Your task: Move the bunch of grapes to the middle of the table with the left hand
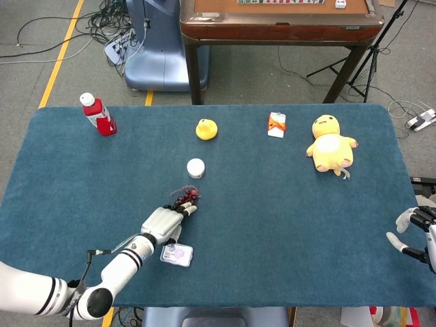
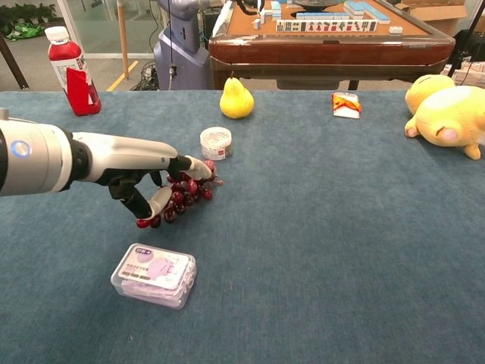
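Reaching forward over the blue table (image 1: pixel 272 204), my left hand (image 1: pixel 162 223) is gripping the grapes (image 2: pixel 184 196), with the fingers (image 2: pixel 195 164) lying over the top of the bunch and the thumb curling under it; in the chest view the arm is stretching in from the left, nearly level with the cloth, and the bunch is hanging from the hand, its lower berries close to the surface, though I cannot tell whether they are touching it. The grapes are sitting left of the table's middle, just in front of the one small white jar (image 1: pixel 195 167) and just behind the one clear plastic box (image 2: pixel 154 274), which is lying near my forearm. My right hand (image 1: pixel 417 231) is hovering above the right edge of the table, holding nothing, its fingers apart and lightly curled. Along the far side I am counting one red bottle (image 1: pixel 98 114) at the left, one yellow pear (image 2: pixel 236 99), one small orange-and-white carton (image 1: pixel 276 125), and one yellow plush toy (image 1: pixel 330 144) at the right, all well apart from the grapes.
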{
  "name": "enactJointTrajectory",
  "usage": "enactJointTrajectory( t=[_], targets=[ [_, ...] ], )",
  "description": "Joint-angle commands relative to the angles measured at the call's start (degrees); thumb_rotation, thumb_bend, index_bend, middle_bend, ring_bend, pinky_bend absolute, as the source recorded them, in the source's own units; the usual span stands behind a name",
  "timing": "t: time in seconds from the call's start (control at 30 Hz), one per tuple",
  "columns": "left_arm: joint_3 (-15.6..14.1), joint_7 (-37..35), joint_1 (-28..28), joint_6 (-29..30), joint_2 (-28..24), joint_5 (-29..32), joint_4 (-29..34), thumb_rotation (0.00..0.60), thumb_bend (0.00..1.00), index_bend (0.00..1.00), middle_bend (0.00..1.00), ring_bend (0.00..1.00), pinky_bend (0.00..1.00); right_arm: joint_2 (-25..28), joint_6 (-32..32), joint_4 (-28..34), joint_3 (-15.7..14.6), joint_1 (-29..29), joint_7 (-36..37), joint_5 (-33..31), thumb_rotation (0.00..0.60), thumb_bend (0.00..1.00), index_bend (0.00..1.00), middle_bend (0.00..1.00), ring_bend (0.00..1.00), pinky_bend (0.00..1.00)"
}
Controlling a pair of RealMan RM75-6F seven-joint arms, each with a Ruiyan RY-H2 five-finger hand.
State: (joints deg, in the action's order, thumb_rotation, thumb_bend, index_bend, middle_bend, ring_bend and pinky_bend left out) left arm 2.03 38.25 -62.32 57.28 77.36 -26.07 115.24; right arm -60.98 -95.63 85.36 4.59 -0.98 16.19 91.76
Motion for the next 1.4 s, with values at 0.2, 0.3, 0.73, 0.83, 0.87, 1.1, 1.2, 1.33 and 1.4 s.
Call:
enactJointTrajectory(
  t=[0.2, 0.3, 0.73, 0.83, 0.87, 1.1, 1.2, 1.33, 1.4],
  targets=[
    [-0.78, -2.38, 2.0, 1.41, -2.21, -2.8, 1.52, 0.6, 0.77, 0.0, 0.0, 0.08, 0.15, -0.07, 0.03, 0.12, -0.03, -0.02, -0.32, 0.09, 0.6, 0.13, 0.66, 0.56, 0.41, 0.43],
    [-1.24, -2.78, 2.94, 2.75, -3.61, -4.08, 2.89, 0.6, 0.77, 0.0, 0.0, 0.08, 0.15, -0.08, 0.19, 0.13, 0.01, -0.08, -0.34, -0.04, 0.6, 0.13, 0.66, 0.56, 0.41, 0.43],
    [-4.14, 2.08, 4.46, 8.64, -7.6, -2.04, 7.18, 0.6, 0.77, 0.01, 0.0, 0.08, 0.15, -0.11, 0.13, 0.29, -0.15, -0.01, -0.65, 0.2, 0.6, 0.13, 0.66, 0.56, 0.41, 0.43],
    [-4.39, 3.66, 4.1, 9.0, -7.06, -0.05, 6.52, 0.6, 0.77, 0.01, 0.0, 0.08, 0.15, -0.14, 0.24, 0.39, -0.17, -0.04, -0.84, 0.18, 0.6, 0.13, 0.66, 0.56, 0.41, 0.43],
    [-4.36, 3.95, 3.99, 8.95, -6.84, 0.49, 6.31, 0.6, 0.77, 0.01, 0.0, 0.08, 0.15, -0.16, 0.26, 0.4, -0.16, -0.05, -0.89, 0.15, 0.6, 0.13, 0.66, 0.56, 0.41, 0.43],
    [-3.65, 5.71, 2.61, 7.38, -4.79, 4.52, 4.6, 0.6, 0.77, 0.01, 0.0, 0.08, 0.15, -0.06, 0.44, 0.41, -0.09, -0.07, -0.67, -0.1, 0.6, 0.13, 0.66, 0.56, 0.41, 0.43],
    [-3.78, 6.97, 1.65, 6.12, -4.1, 6.26, 4.77, 0.6, 0.77, 0.01, 0.0, 0.08, 0.15, 0.04, 0.44, 0.31, -0.01, -0.05, -0.23, -0.27, 0.6, 0.13, 0.66, 0.56, 0.41, 0.43],
    [-3.87, 7.51, 0.18, 2.7, -4.45, 8.01, 5.9, 0.6, 0.76, 0.01, 0.0, 0.08, 0.15, 0.16, 0.35, 0.19, 0.09, 0.03, 0.24, -0.45, 0.6, 0.13, 0.66, 0.56, 0.41, 0.43],
    [-3.84, 7.77, -0.46, 2.27, -4.25, 8.23, 6.05, 0.6, 0.76, 0.01, 0.0, 0.08, 0.15, 0.18, 0.3, 0.15, 0.06, 0.05, 0.34, -0.36, 0.6, 0.13, 0.66, 0.56, 0.41, 0.43]
  ],
)
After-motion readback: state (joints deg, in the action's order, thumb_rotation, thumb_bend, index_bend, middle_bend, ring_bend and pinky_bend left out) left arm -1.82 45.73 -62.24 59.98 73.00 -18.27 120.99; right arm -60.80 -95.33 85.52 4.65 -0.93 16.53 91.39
